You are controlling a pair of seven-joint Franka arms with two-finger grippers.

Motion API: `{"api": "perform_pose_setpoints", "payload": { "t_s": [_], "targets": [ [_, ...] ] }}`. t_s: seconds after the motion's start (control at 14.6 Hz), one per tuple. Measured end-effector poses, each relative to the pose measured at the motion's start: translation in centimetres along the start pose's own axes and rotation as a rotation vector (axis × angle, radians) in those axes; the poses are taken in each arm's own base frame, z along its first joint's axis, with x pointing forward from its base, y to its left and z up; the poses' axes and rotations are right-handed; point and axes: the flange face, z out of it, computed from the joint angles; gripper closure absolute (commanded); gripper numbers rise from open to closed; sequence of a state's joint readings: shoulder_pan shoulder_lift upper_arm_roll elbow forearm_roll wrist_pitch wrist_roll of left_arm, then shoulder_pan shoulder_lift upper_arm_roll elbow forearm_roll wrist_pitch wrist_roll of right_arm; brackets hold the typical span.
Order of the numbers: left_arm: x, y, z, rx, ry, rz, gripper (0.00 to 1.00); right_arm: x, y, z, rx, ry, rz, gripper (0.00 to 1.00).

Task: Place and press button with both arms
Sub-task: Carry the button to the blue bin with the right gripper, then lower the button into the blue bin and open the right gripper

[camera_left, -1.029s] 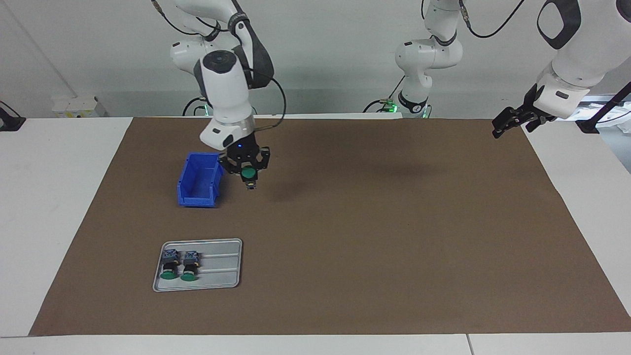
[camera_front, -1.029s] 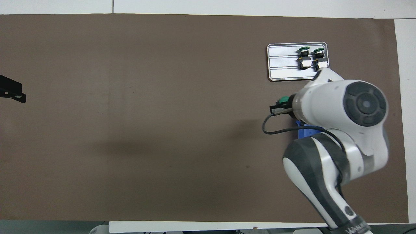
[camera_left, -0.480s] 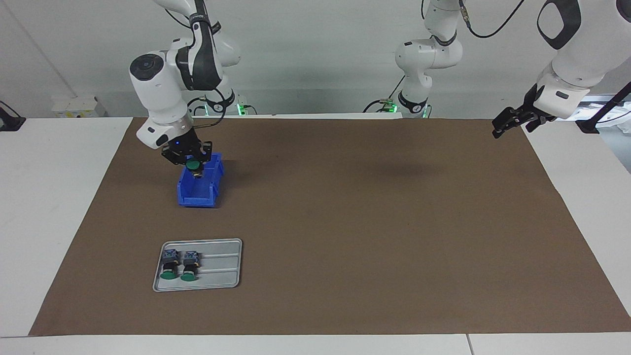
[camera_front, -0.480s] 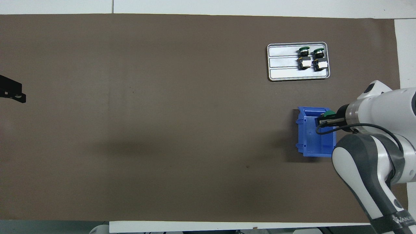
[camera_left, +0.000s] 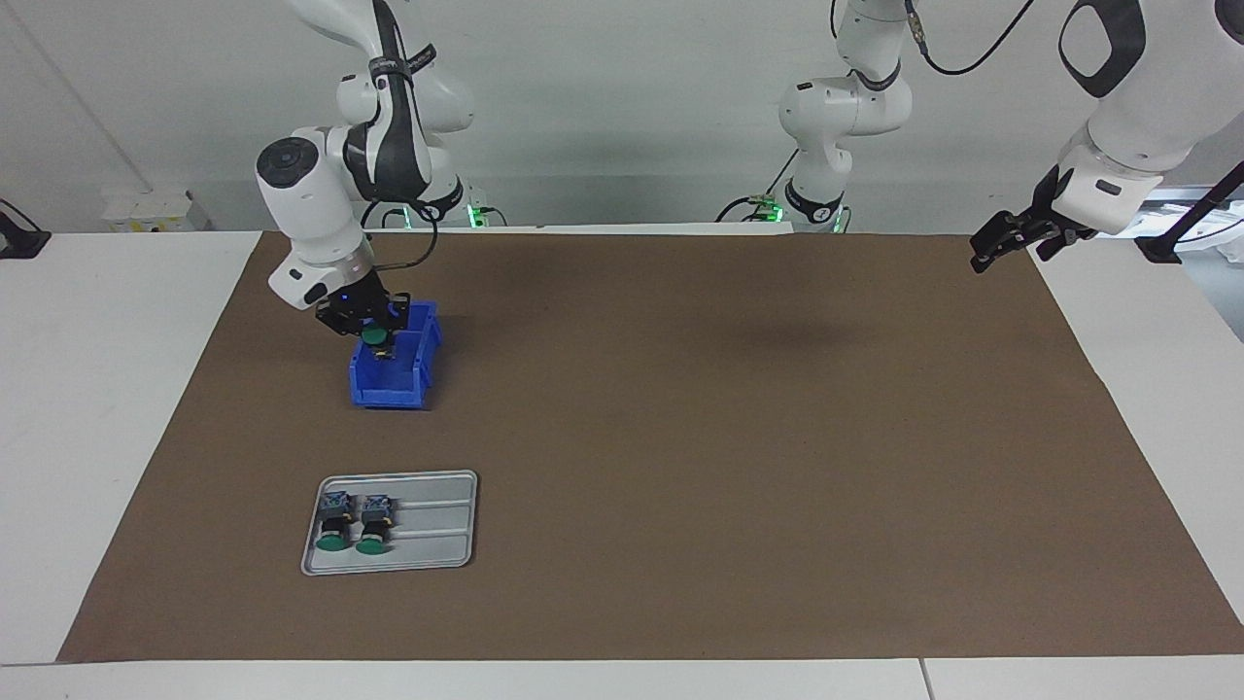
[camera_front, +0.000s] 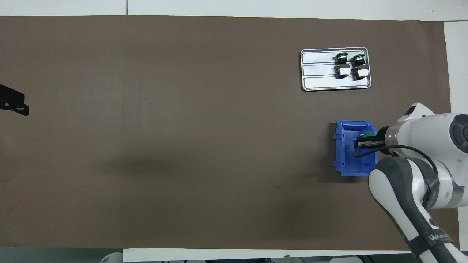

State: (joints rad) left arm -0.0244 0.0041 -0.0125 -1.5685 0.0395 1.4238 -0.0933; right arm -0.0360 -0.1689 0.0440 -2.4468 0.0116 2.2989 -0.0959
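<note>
About midway along the brown mat's side edge, the left gripper hangs high at the left arm's end, jaws spread wide and holding nothing, while that arm waits. Toward the right arm's end, the right gripper hangs over the open top of the blue bin, its fingertips clamped on the button, whose green cap faces away from the robots. The bin stands well inside the mat, clear of every edge. Farther from the robots than the bin, the grey tray lies flat with 2 spare buttons side by side at one end, the rest of its ribbed floor bare. From the bin and tray to the left arm's end, the mat is open brown surface.
</note>
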Motion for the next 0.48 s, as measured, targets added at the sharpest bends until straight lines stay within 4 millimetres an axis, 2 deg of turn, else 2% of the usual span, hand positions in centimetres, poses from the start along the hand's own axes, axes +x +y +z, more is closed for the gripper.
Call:
{"api": "perform_pose_setpoints", "payload": {
  "t_s": [0.27, 0.48],
  "targets": [
    [0.0, 0.4, 0.0, 0.001, 0.0, 0.008, 0.0, 0.3, 0.0, 2.1, 0.002, -0.005, 0.0, 0.96],
    [-0.1, 0.6, 0.0, 0.002, 0.0, 0.011, 0.0, 0.5, -0.2, 3.1, 0.002, 0.014, -0.003, 0.85]
  ]
}}
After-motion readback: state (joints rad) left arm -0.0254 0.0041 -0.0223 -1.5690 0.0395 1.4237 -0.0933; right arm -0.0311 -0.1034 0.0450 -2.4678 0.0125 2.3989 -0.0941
